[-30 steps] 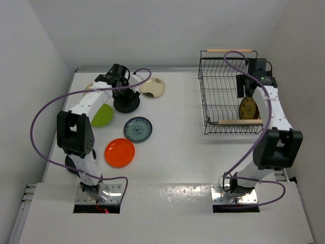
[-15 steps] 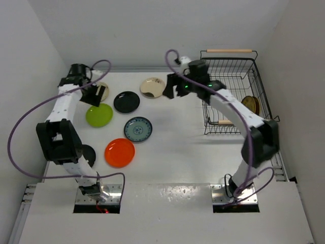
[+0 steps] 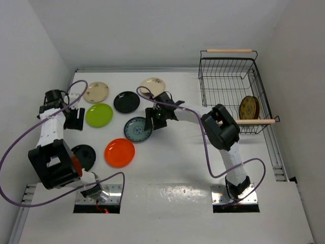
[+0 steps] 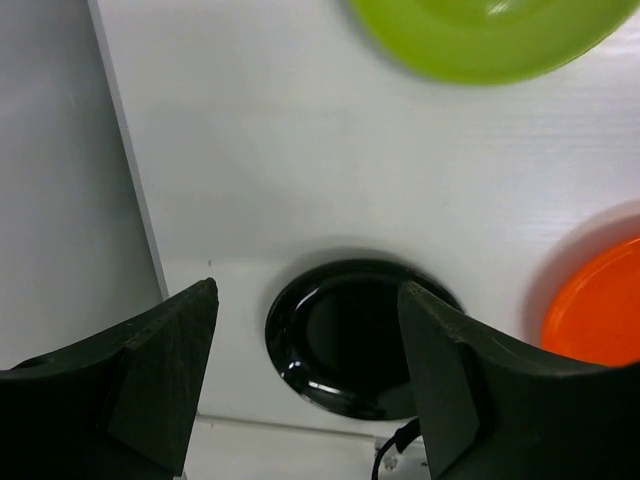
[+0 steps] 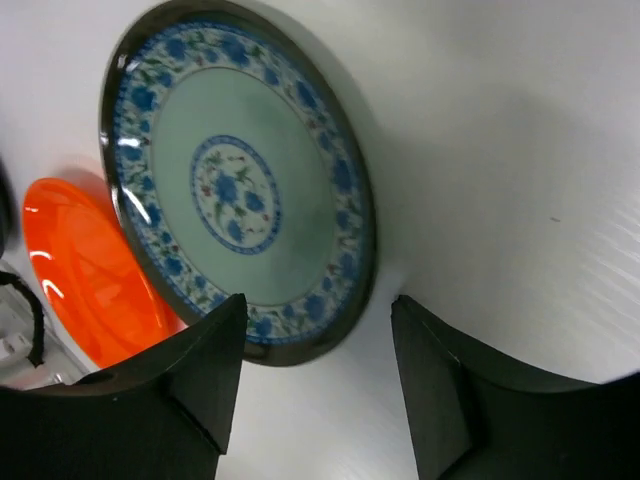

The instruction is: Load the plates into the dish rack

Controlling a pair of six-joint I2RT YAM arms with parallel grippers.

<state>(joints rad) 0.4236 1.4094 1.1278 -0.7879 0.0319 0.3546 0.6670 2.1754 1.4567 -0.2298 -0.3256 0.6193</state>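
Note:
The blue-patterned plate [image 3: 138, 129] lies flat mid-table, filling the right wrist view [image 5: 240, 190]. My right gripper [image 3: 153, 121] is open, low at that plate's right rim, its jaws straddling the rim [image 5: 318, 305]. The orange-red plate [image 3: 120, 152] lies in front of it. The lime green plate [image 3: 99, 115], a black plate [image 3: 126, 101] and two cream plates [image 3: 96, 91] [image 3: 153, 86] lie further back. My left gripper [image 3: 74, 118] is open and empty, left of the green plate. One brown-gold plate [image 3: 249, 107] stands in the dish rack [image 3: 208, 89].
A black round dish [image 3: 84, 156] lies near the left arm's base and shows between the left jaws [image 4: 355, 340]. The table's left edge and the wall [image 4: 60, 200] are close to the left gripper. The rack has wooden handles at back [image 3: 228, 51] and front [image 3: 256, 121].
My right arm has swung from the rack leftward and down to the blue-patterned plate. My left gripper has moved from the back plates to the left edge, nearer the front.

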